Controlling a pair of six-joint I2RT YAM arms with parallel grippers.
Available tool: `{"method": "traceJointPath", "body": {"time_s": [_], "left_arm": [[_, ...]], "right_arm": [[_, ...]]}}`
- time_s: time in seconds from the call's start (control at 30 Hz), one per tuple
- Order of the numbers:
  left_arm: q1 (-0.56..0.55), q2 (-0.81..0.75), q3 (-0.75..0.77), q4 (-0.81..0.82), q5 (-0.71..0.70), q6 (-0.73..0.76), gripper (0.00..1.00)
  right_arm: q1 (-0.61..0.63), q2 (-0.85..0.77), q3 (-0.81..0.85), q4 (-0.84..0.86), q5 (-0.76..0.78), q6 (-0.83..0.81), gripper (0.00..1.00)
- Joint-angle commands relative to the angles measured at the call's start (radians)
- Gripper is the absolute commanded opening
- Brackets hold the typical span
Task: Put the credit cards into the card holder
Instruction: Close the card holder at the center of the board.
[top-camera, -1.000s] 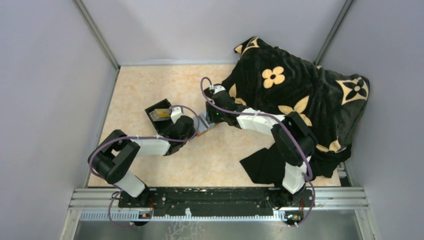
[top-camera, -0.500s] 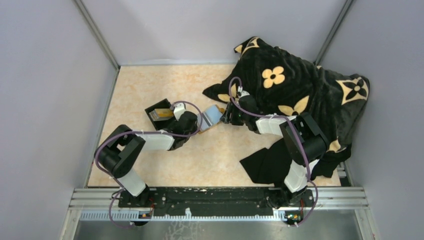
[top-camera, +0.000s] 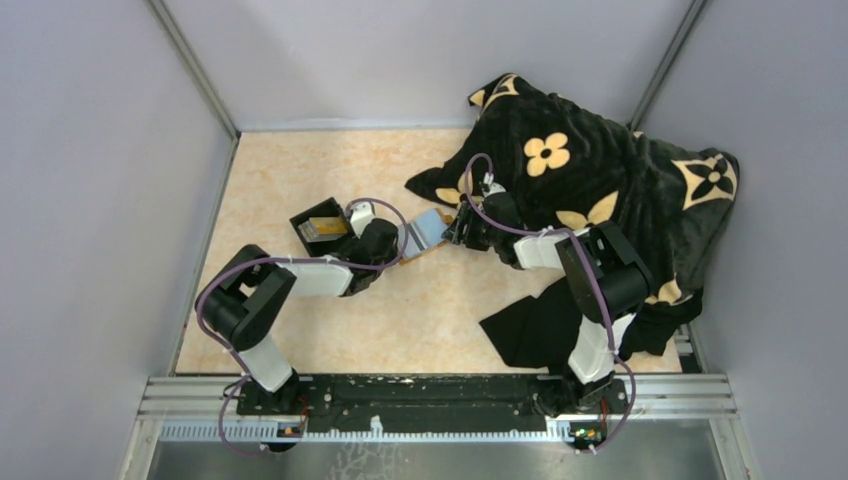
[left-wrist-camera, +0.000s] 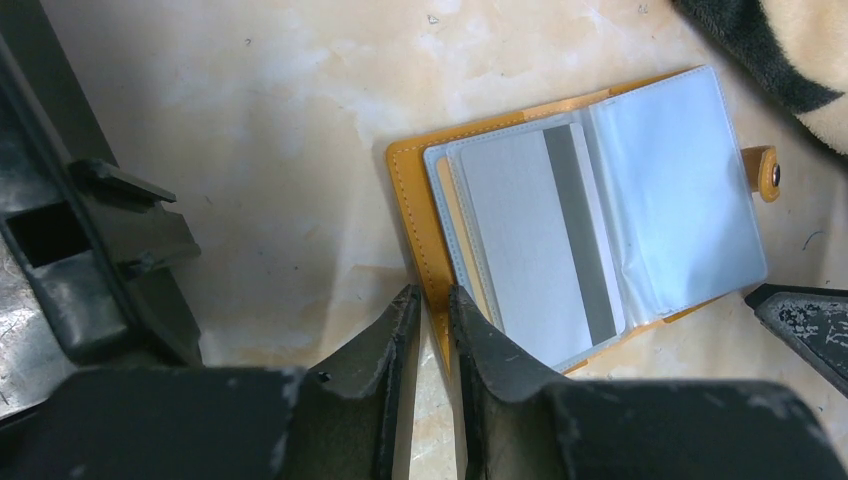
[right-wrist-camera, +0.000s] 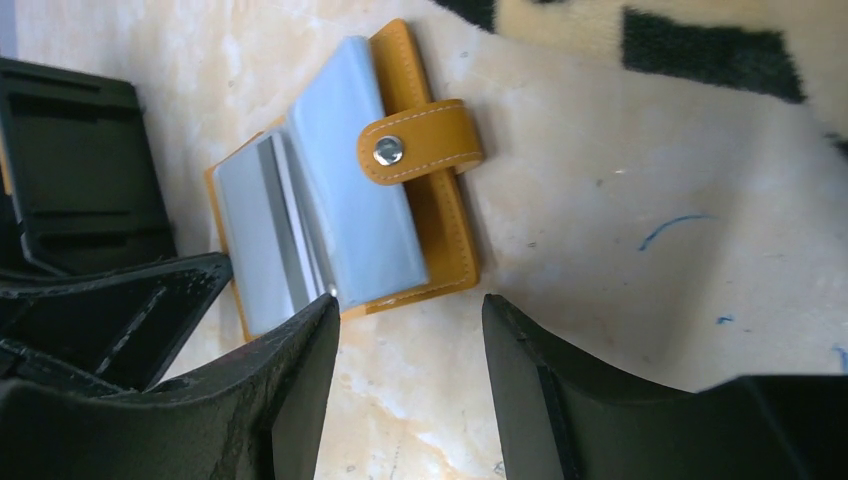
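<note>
The card holder (top-camera: 425, 232) lies open on the table, an orange-tan cover (left-wrist-camera: 410, 190) with clear plastic sleeves (left-wrist-camera: 680, 190) and a snap strap (right-wrist-camera: 420, 145). A silver credit card (left-wrist-camera: 520, 240) with a dark stripe sits in a sleeve, and it also shows in the right wrist view (right-wrist-camera: 255, 230). My left gripper (left-wrist-camera: 433, 295) is shut on the cover's left edge, which runs between its fingertips. My right gripper (right-wrist-camera: 410, 310) stands open just off the holder's right side, with only bare table between its fingers.
A black open box (top-camera: 318, 225) with something tan inside stands left of the holder, close to my left gripper (top-camera: 400, 243). A black blanket with tan flowers (top-camera: 600, 180) covers the back right, and its edge reaches near the strap. Walls close the table in.
My right gripper has drawn back to the right, off the holder, and its jaws have widened. The holder's pale sleeves now lie uncovered. The left arm shifted slightly and kept its grip.
</note>
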Motion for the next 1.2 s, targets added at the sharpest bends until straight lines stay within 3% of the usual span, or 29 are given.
{"method": "traceJointPath", "body": {"time_s": [0.0, 0.6, 0.87, 1.17], "left_arm": [[0.003, 0.117, -0.072, -0.310, 0.086, 0.024, 0.25], [0.003, 0.124, -0.069, -0.310, 0.090, 0.024, 0.25], [0.003, 0.136, -0.065, -0.292, 0.100, 0.029, 0.25], [0.003, 0.141, -0.066, -0.280, 0.110, 0.040, 0.24]], "right_arm": [[-0.018, 0.003, 0.005, 0.032, 0.063, -0.030, 0.56], [-0.033, 0.142, 0.016, 0.023, 0.012, 0.014, 0.56], [-0.029, 0.193, -0.084, 0.233, -0.144, 0.140, 0.56], [0.000, 0.217, -0.103, 0.400, -0.215, 0.204, 0.56]]}}
